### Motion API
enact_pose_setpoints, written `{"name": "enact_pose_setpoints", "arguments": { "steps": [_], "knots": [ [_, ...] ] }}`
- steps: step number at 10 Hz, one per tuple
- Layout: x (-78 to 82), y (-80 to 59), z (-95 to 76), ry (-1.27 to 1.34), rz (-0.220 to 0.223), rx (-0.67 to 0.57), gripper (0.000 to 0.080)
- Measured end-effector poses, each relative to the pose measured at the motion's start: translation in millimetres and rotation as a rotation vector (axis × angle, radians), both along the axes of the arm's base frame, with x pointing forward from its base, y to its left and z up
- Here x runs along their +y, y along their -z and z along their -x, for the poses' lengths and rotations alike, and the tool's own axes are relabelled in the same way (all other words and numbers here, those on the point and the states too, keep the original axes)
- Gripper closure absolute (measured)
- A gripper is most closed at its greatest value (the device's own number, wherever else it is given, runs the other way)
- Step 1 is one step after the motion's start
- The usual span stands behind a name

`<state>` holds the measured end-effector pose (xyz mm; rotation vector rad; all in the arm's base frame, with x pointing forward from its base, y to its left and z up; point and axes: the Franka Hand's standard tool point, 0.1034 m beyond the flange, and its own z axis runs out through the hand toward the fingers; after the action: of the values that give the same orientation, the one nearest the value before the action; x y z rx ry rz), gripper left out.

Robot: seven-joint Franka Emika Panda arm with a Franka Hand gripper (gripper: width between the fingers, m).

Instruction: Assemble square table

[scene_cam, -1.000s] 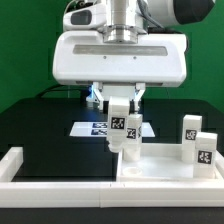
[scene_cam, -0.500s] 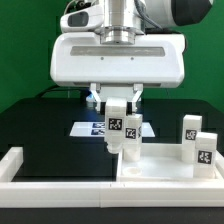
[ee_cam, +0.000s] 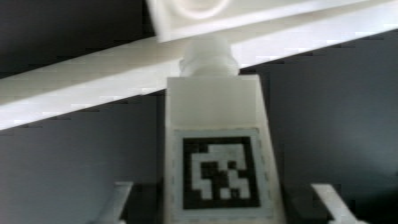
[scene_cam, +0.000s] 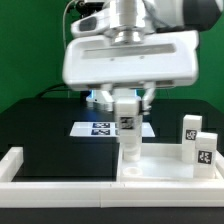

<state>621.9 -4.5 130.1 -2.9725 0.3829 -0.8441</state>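
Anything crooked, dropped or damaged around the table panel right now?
Nothing stands out. The tool holds one leg upright over the square panel, at its corner on the exterior view's left. Two more legs stand upright on the panel's far right side. The marker board lies flat behind.

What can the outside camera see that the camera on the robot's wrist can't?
Only the exterior view shows two more legs standing at that view's right, the marker board behind, the white border bar in front and the robot's big white head. The wrist view shows a round hole in the panel, close up. Both show the pincer shut on one tagged leg standing over the square panel.
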Motion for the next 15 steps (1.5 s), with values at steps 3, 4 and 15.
{"name": "enact_pose_setpoints", "arguments": {
  "steps": [3,4,15],
  "knots": [
    [-8.5,6.8,2.5,0.014,0.003,0.01,0.0509],
    [-9.9,7.2,2.8,0.015,0.006,0.009,0.0509],
    [0.8,44.6,17.4,0.074,0.076,-0.033,0.0509]
  ]
}}
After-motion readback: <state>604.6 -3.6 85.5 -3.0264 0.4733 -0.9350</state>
